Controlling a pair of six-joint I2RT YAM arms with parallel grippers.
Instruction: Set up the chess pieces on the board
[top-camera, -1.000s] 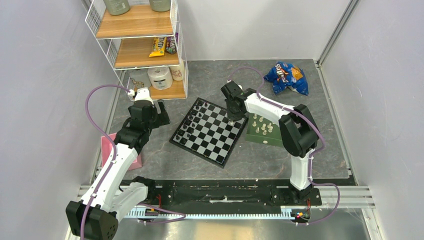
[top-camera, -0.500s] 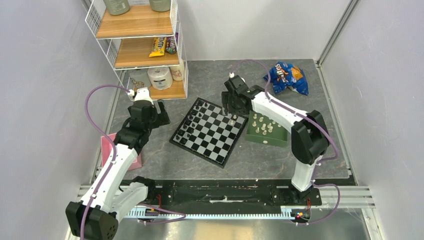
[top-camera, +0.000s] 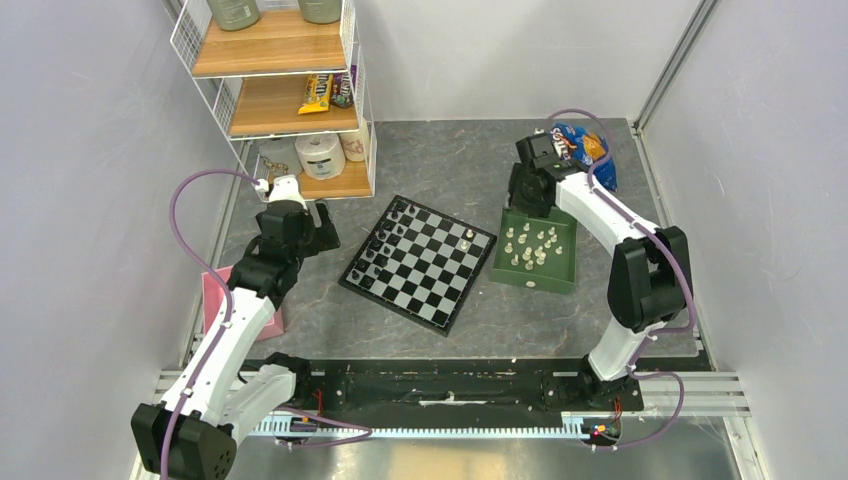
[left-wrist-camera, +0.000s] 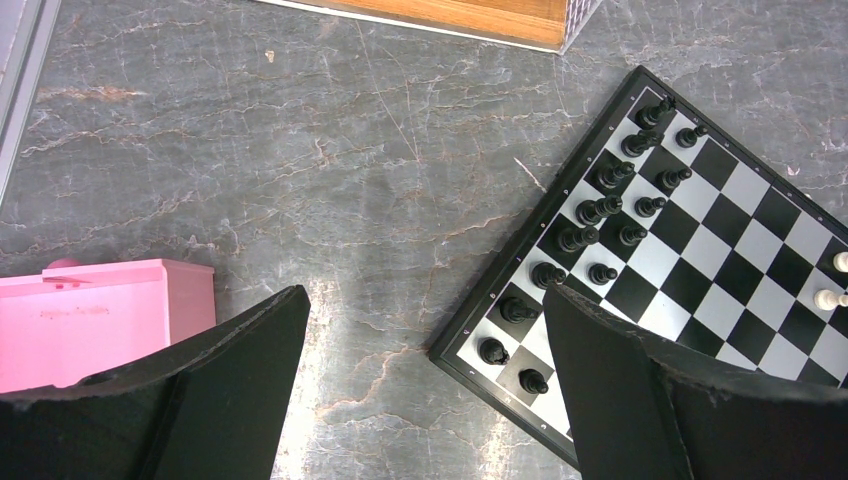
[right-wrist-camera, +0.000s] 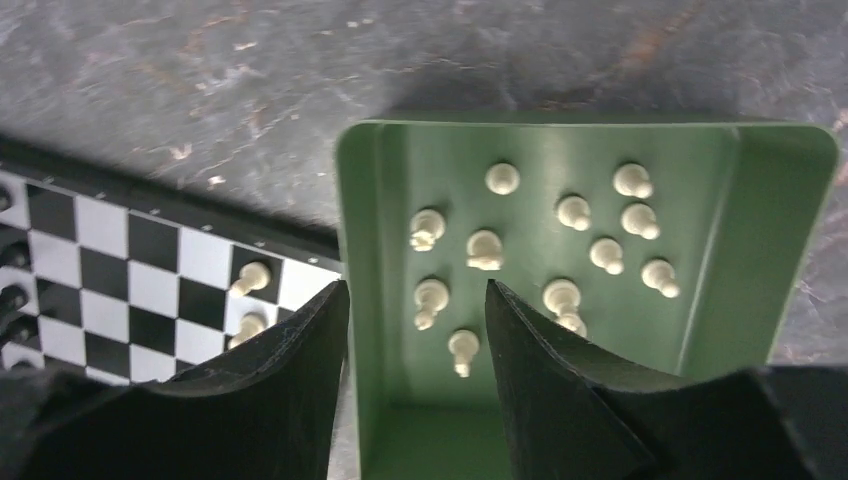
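Note:
The chequered board lies mid-table, with black pieces along its left side. Two cream-white chess pieces stand on its right corner squares; they also show in the right wrist view. Several more white pieces stand in the green tray right of the board. My right gripper is open and empty above the tray's far edge; in its wrist view the jaws straddle the tray's left wall. My left gripper is open and empty over bare table left of the board.
A pink box lies at the left by my left arm. A wire shelf rack with snacks and rolls stands at the back left. A blue chip bag lies at the back right, just behind my right gripper.
My right gripper left a white piece on the board's right corner, then moved right and away to above the green tray. The left arm has not moved.

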